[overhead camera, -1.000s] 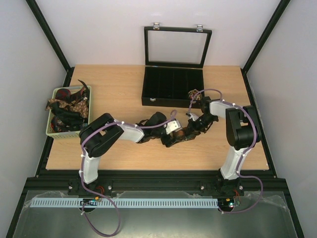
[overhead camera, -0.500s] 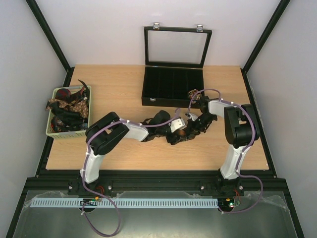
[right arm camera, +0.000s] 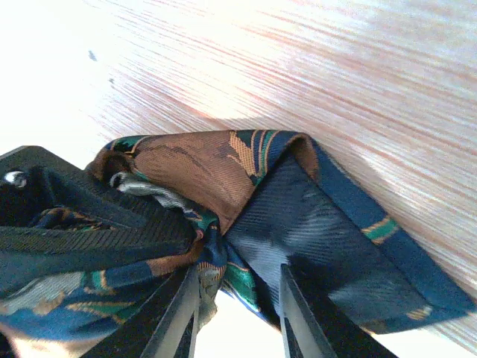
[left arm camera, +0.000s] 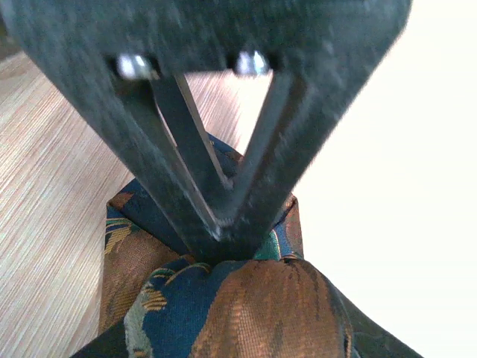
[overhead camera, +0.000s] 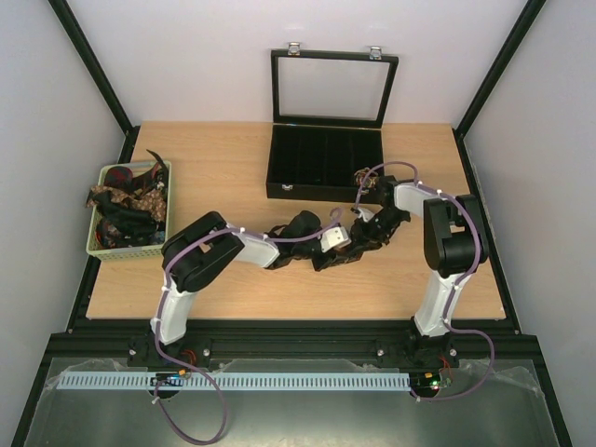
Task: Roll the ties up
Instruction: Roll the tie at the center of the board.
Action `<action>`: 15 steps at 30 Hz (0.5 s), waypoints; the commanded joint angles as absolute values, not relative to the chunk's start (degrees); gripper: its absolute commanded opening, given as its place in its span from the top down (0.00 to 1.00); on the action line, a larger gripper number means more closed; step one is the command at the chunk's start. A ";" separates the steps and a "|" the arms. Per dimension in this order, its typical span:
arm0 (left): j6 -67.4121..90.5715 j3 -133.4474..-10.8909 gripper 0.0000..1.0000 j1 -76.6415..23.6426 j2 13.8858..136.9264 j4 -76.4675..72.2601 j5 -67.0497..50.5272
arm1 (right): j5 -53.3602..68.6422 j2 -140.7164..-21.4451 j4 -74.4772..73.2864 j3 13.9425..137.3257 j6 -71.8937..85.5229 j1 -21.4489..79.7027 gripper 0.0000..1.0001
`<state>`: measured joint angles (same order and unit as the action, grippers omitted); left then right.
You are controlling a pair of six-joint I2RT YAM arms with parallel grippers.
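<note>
One tie [overhead camera: 337,262], brown, blue and green, lies bunched on the table between both arms. In the left wrist view its folded fabric [left arm camera: 246,306] fills the bottom, and my left gripper [left arm camera: 223,235] has its fingers apart at the bottom corners, with the fold between them. In the right wrist view the same tie [right arm camera: 194,168] is folded over the table, and my right gripper [right arm camera: 238,272] stands open with a loose fold hanging between its parted fingers. From above, the left gripper [overhead camera: 346,250] and right gripper [overhead camera: 365,238] meet over the bunch. More ties [overhead camera: 126,200] are heaped in the basket.
A pale green basket [overhead camera: 98,250] stands at the left edge of the table. A black compartmented box [overhead camera: 321,163] sits at the back centre, its glass lid [overhead camera: 331,88] upright. Purple cables loop over both arms.
The left gripper has shifted slightly right. The right gripper, shut before, has opened its fingers around the fabric.
</note>
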<state>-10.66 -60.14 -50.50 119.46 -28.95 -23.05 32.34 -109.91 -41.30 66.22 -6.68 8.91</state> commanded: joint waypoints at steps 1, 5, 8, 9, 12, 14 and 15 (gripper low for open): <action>-12.58 -55.54 0.71 -50.57 119.92 -21.99 -20.61 | 35.98 -107.25 -45.75 69.11 -7.93 8.13 0.68; -12.16 -55.48 0.72 -50.56 119.82 -22.19 -20.46 | 35.63 -108.95 -43.50 67.64 -5.55 8.78 0.74; -10.57 -56.21 0.72 -50.25 119.52 -22.54 -20.59 | 31.96 -110.82 -41.30 64.31 -5.37 9.30 0.80; -9.68 -56.50 0.72 -50.20 119.30 -22.58 -20.71 | 30.55 -111.20 -39.74 63.12 -5.10 9.31 0.81; -7.96 -57.39 0.72 -50.04 118.39 -23.02 -20.34 | 26.41 -113.15 -37.76 61.80 -5.04 9.32 0.81; -6.80 -58.02 0.72 -49.98 117.16 -22.90 -19.53 | 24.87 -114.28 -37.86 62.04 -5.26 9.27 0.81; -6.21 -58.35 0.72 -50.01 116.47 -22.73 -19.06 | 24.38 -114.41 -37.94 62.05 -5.27 9.27 0.80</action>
